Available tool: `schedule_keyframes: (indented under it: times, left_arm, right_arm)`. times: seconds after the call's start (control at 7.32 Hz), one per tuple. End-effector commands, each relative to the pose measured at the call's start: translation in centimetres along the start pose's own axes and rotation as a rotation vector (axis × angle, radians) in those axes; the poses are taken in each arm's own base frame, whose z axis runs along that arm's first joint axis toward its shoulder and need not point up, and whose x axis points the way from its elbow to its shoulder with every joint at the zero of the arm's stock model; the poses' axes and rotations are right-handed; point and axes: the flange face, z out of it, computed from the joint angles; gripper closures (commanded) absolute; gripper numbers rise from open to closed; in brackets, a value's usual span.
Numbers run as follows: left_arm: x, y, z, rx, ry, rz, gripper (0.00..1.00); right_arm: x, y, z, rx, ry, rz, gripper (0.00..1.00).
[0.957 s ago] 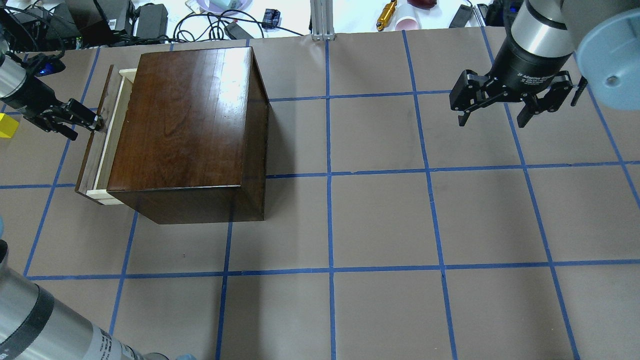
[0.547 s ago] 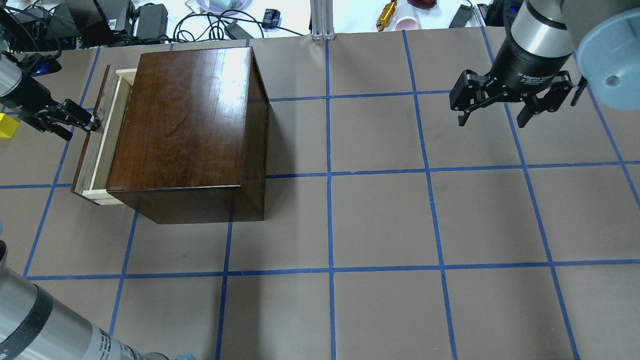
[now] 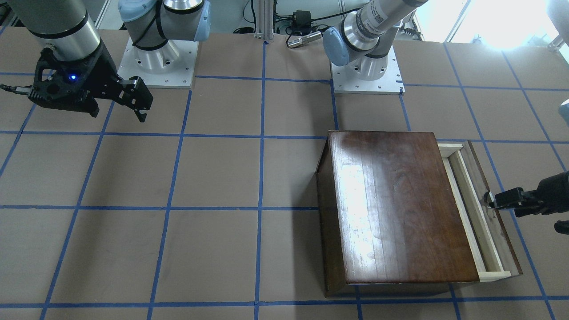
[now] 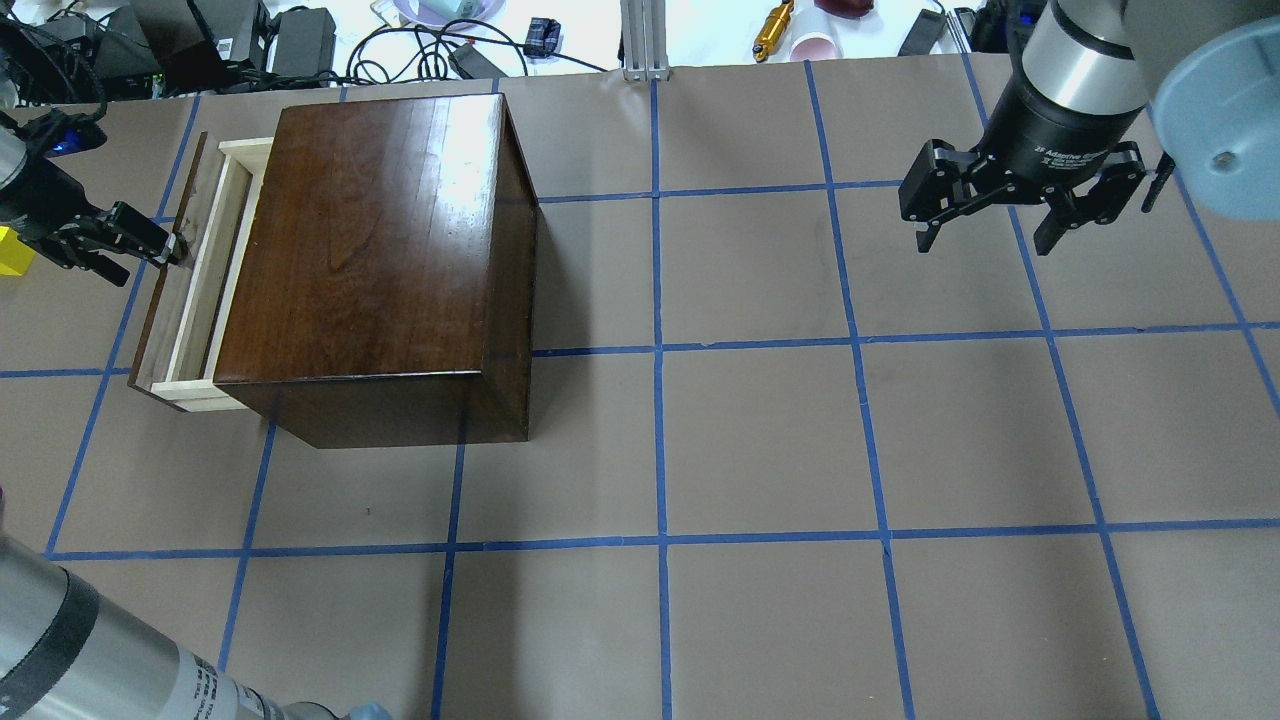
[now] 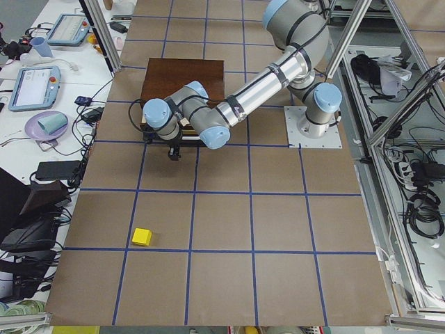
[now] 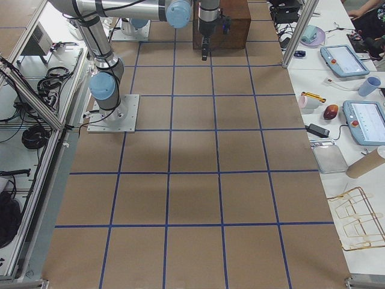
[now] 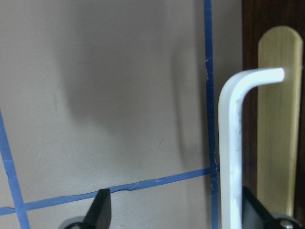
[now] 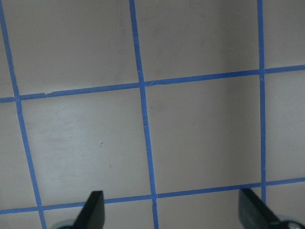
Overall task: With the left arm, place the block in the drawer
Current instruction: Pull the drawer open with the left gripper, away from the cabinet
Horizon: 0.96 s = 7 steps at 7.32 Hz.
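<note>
Two grippers are in sight, and we find both with their fingers spread. Our left gripper (image 4: 150,258) sits at the left edge of the overhead frame, reaching almost straight down at the drawer (image 4: 200,290). Its upper finger touches the drawer's dark front. The left wrist view shows a bent white handle (image 7: 229,143) lying right against one finger, while the other finger stands well apart over the table (image 4: 760,440).

We see the drawer partly out of the glossy brown box (image 4: 370,250), on the box's left side in the overhead frame. A narrow strip of its pale interior is exposed.

We find the block (image 4: 10,250) on the table at the far left edge of the overhead frame, partly cut off by that edge and just behind the left gripper, outside the drawer. In the exterior left view it lies in the lower left, alone on the brown surface, well apart from the box near the top.

Our right gripper (image 4: 985,245) hangs in the upper right of the overhead frame, well apart from the box. Its wrist view shows only brown surface and blue tape lines below its fingers.
</note>
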Motion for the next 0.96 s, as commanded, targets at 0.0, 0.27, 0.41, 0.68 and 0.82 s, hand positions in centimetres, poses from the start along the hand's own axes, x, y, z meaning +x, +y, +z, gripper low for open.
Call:
schedule_keyframes:
  times: [0.0,0.27,0.41,0.68,0.82]
  left_arm:
    - [-0.3,0.2,-0.1,-0.009,-0.012,-0.004,0.09]
    - [-0.9,0.5,-0.3,-0.004,-0.014,-0.014,0.09]
    - [-1.1,0.6,-0.3,-0.002,-0.017,-0.017,0.09]
    - [-1.2,0.7,-0.6,-0.003,-0.025,-0.018,0.09]
    - [-1.3,0.8,-0.7,-0.013,-0.042,-0.017,0.09]
  right_arm:
    - [0.0,0.0,0.0,0.0,0.0,0.0,0.0]
    - [0.0,0.0,0.0,0.0,0.0,0.0,0.0]
    - [0.0,0.0,0.0,0.0,0.0,0.0,0.0]
    - [0.0,0.0,0.0,0.0,0.0,0.0,0.0]
    - [0.0,0.0,0.0,0.0,0.001,0.0,0.0]
